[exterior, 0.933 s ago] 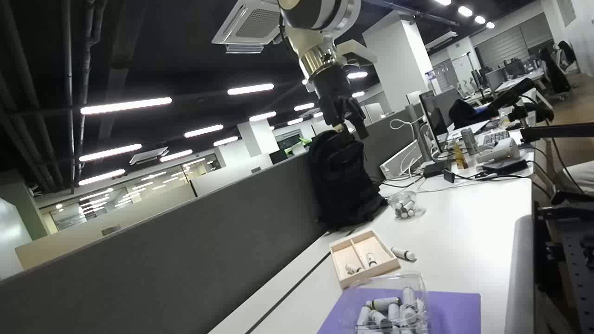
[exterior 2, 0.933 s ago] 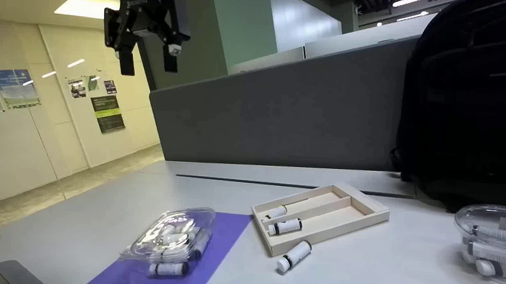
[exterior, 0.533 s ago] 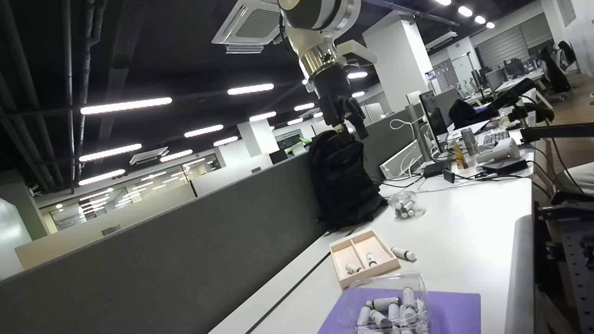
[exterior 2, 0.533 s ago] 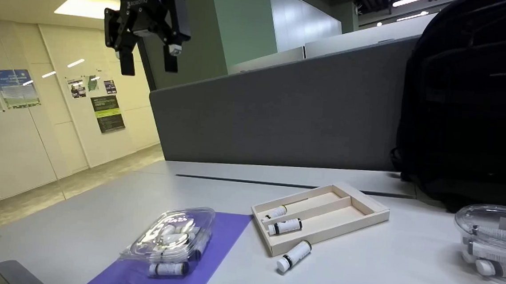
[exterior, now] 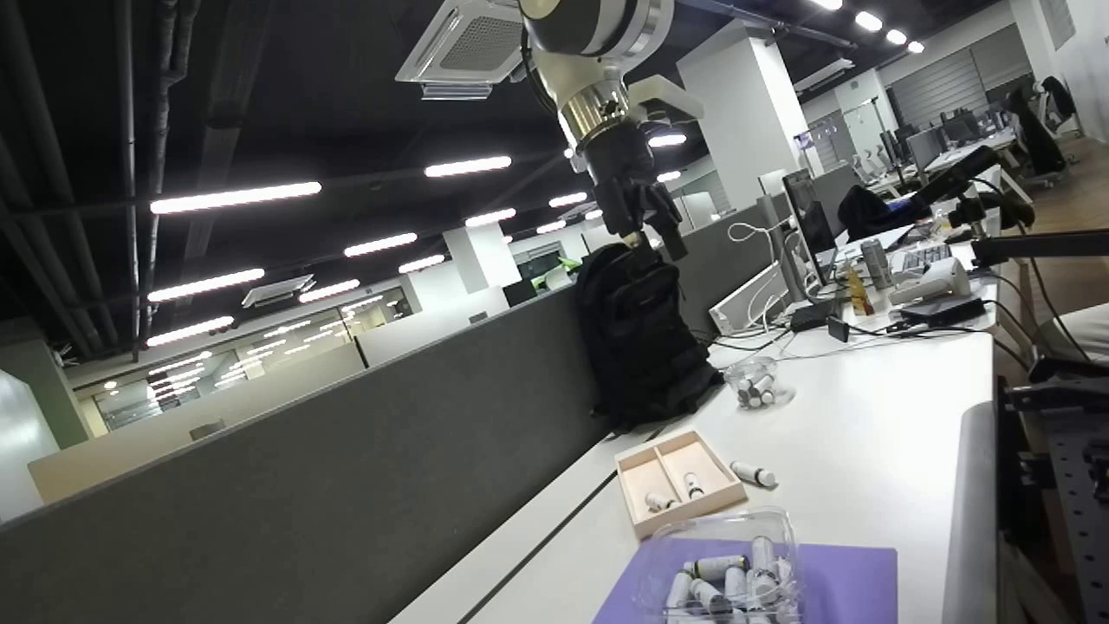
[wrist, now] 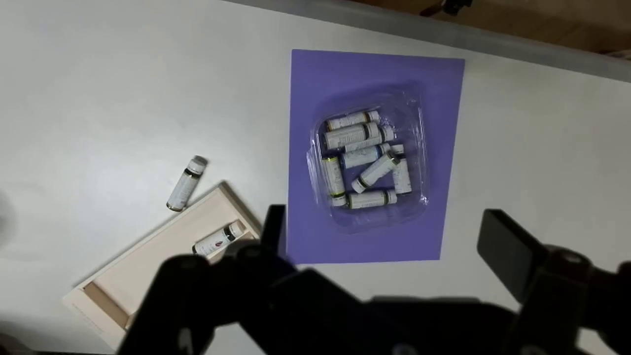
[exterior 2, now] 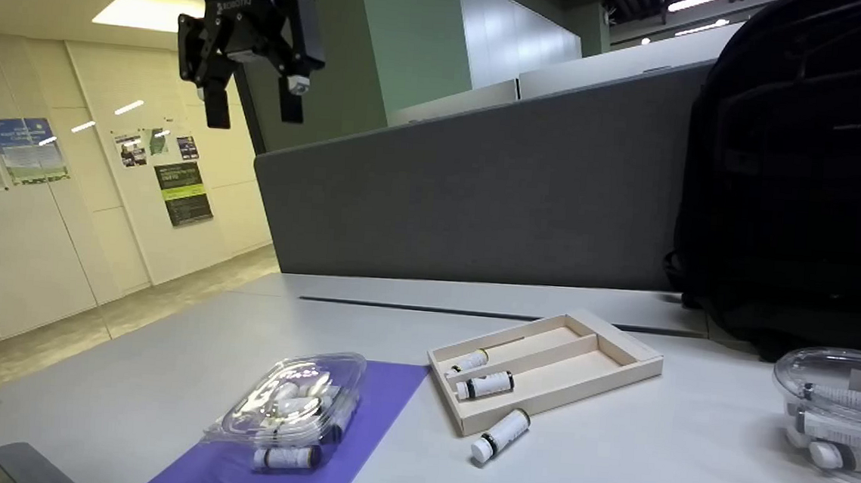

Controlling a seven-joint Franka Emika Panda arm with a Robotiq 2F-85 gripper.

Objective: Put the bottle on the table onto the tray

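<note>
The bottle (exterior 2: 506, 431) is mostly white, and I see a black ring below its white cap (exterior 2: 482, 450). The tray (exterior 2: 563, 397) is of pale beige, the sheet (wrist: 315, 74) of plain purple. The gripper (exterior 2: 254, 112) and the bag (exterior 2: 798, 191) are black. The partition (exterior 2: 479, 192) is dark grey; one poster (exterior 2: 184, 192) is dark with a lime stripe.

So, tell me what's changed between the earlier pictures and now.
In both exterior views, nothing visibly moved, and nothing was taken hold of or let go. The end effector stays open and raised, the loose bottle still lies beside the tray, and the clear tub stays on the purple sheet.
</note>
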